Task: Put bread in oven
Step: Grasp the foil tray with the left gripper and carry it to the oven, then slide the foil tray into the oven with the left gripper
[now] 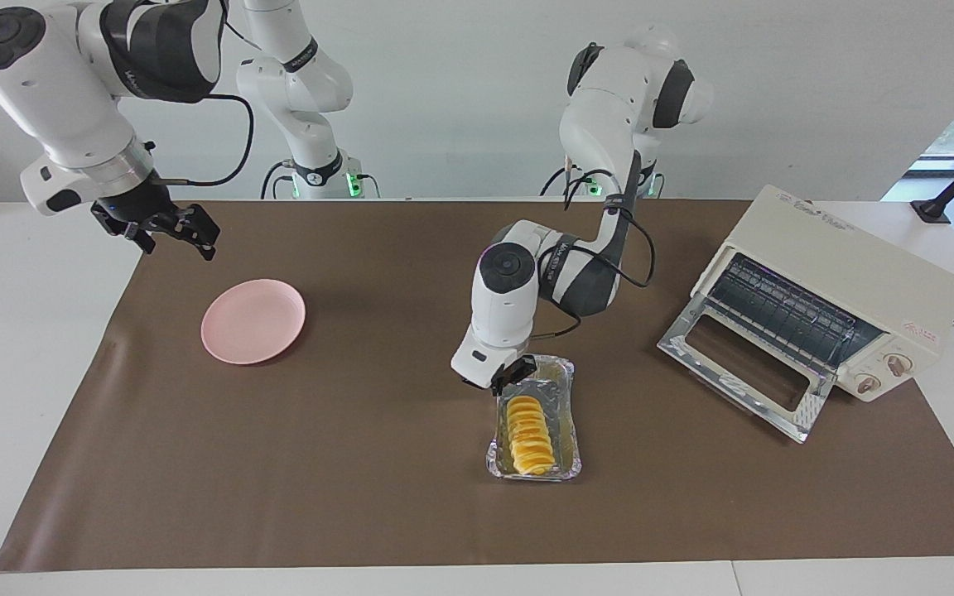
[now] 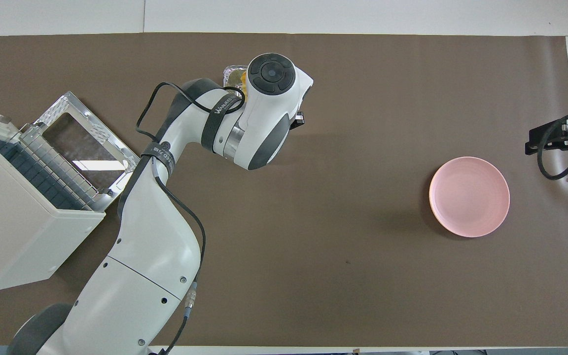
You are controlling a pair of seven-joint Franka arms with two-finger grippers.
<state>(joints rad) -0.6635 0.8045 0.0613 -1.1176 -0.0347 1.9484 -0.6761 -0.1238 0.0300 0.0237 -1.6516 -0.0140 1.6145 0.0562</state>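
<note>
**Left claw pinched the tray rim, bread aboard**

Nearest the robots, your right claw (image 1: pixel 166 232) waited with its fingers spread and empty, over the tabletop (image 1: pixel 361 497) edge beside the pink plate (image 1: pixel 253 320). The oven (image 1: pixel 841 273) sat at the left arm's end with its door (image 1: pixel 742 372) dropped open, apparently ready to load. Farther out, your left arm folded at the elbow, wrist pointing steeply down. The left claw (image 1: pixel 513 374) was closed tight on the near rim of the foil tray (image 1: pixel 570 414). The bread (image 1: pixel 528 434) lay lengthwise in that tray, farthest out, so it looked set to travel with it.
</note>
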